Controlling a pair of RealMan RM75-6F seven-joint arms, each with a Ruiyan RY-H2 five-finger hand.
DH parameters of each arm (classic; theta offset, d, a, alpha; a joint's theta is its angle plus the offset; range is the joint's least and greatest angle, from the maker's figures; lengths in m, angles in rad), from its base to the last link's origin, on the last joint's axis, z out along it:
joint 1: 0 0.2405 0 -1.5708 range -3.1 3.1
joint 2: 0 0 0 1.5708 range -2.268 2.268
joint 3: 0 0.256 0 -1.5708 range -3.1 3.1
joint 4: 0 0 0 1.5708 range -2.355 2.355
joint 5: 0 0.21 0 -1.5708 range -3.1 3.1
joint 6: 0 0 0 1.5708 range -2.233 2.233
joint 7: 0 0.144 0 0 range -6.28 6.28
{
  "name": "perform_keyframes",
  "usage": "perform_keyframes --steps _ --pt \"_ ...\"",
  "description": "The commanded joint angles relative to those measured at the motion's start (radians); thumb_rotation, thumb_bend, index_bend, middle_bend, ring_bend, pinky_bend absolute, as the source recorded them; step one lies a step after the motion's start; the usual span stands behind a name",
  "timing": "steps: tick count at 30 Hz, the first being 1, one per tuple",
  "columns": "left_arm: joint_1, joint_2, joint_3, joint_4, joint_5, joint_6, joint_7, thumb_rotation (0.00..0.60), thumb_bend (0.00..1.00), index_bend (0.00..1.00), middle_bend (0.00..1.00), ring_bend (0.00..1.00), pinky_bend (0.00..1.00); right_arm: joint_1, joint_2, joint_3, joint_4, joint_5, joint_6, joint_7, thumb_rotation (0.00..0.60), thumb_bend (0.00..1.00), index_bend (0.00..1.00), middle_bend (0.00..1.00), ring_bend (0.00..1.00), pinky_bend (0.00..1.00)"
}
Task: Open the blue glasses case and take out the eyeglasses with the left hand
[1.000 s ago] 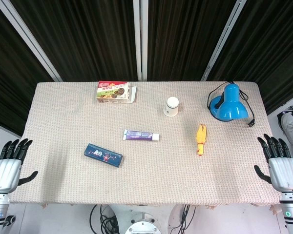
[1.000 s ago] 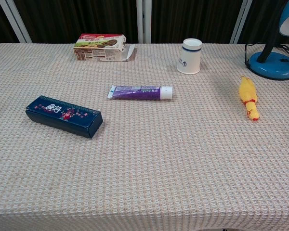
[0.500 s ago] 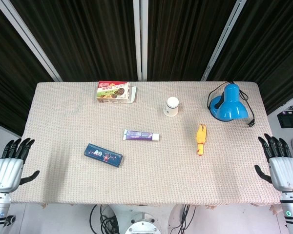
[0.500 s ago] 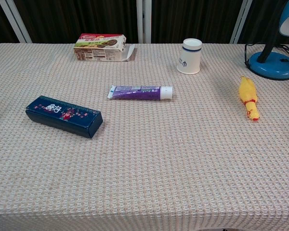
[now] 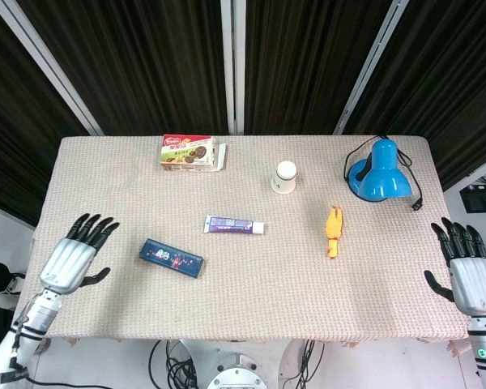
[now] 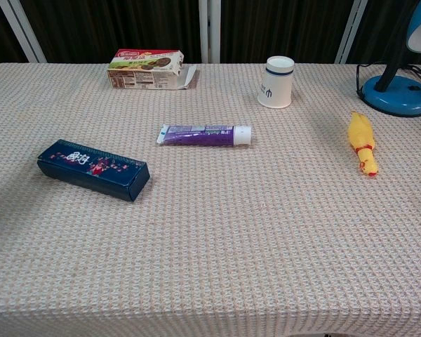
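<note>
- While your right hand (image 5: 472, 275) waits off the bench's right edge with its fingers spread and nothing in them, your left hand (image 5: 70, 261) has swung in from beyond the left edge within the last half second; it now hovers over the near-left part of the bench (image 5: 251, 312).
- Left hand state: fingers spread and angled toward the middle of the bench, holding nothing. Chest view does not catch either hand.
- Reading of that change: the reach toward the case looks begun, nothing more. The lid is still shut and the eyeglasses are not visible, so both steps of the task remain.
- The blue glasses case (image 5: 172, 258) lies flat in the near-left part of the bench, long axis slanting from far-left to near-right. It sits to the right of your left hand, near but clearly apart, no contact.
- Neighbours: purple tube (image 5: 235, 225) just beyond the case to the far right; snack box (image 5: 189, 152) at the far edge; both well out of your path.
- Expect you will need to close that gap rightward before working the lid.
</note>
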Motion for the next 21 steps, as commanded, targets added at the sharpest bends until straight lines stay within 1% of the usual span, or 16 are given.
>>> perform_keyframes --steps 1,6,8,11,14,19,21 --pt "-0.067 -0.054 -0.004 0.036 0.012 -0.081 -0.002 0.600 0.23 0.11 0.08 0.00 0.06 0.000 0.008 0.006 -0.008 0.003 0.005 0.003 0.600 0.22 0.00 0.00 0.00 0.00" --pt "-0.127 -0.122 0.015 0.087 0.018 -0.165 -0.003 0.600 0.23 0.11 0.09 0.00 0.06 0.002 0.014 0.012 -0.012 0.014 0.002 0.009 0.600 0.22 0.00 0.00 0.00 0.00" --pt "-0.142 -0.143 0.021 0.112 0.023 -0.180 0.000 0.600 0.23 0.11 0.10 0.00 0.06 0.002 0.013 0.012 -0.010 0.018 -0.002 0.013 0.600 0.22 0.00 0.00 0.00 0.00" --pt "-0.157 -0.176 0.027 0.147 0.036 -0.177 -0.004 0.600 0.23 0.12 0.13 0.02 0.06 0.003 0.009 0.010 -0.002 0.024 -0.011 0.016 0.600 0.22 0.00 0.00 0.00 0.00" --pt "-0.169 -0.205 0.033 0.176 0.057 -0.159 -0.034 0.600 0.23 0.14 0.17 0.05 0.08 0.005 0.007 0.008 0.002 0.028 -0.018 0.017 0.600 0.22 0.00 0.00 0.00 0.00" --pt "-0.195 -0.247 0.049 0.229 0.079 -0.160 -0.080 0.600 0.23 0.17 0.23 0.08 0.10 0.006 0.008 0.006 0.000 0.026 -0.021 0.013 0.600 0.22 0.00 0.00 0.00 0.00" --pt "-0.205 -0.265 0.052 0.253 0.086 -0.158 -0.100 0.600 0.23 0.18 0.24 0.09 0.11 0.006 0.009 0.006 -0.002 0.027 -0.020 0.012 0.600 0.22 0.00 0.00 0.00 0.00"
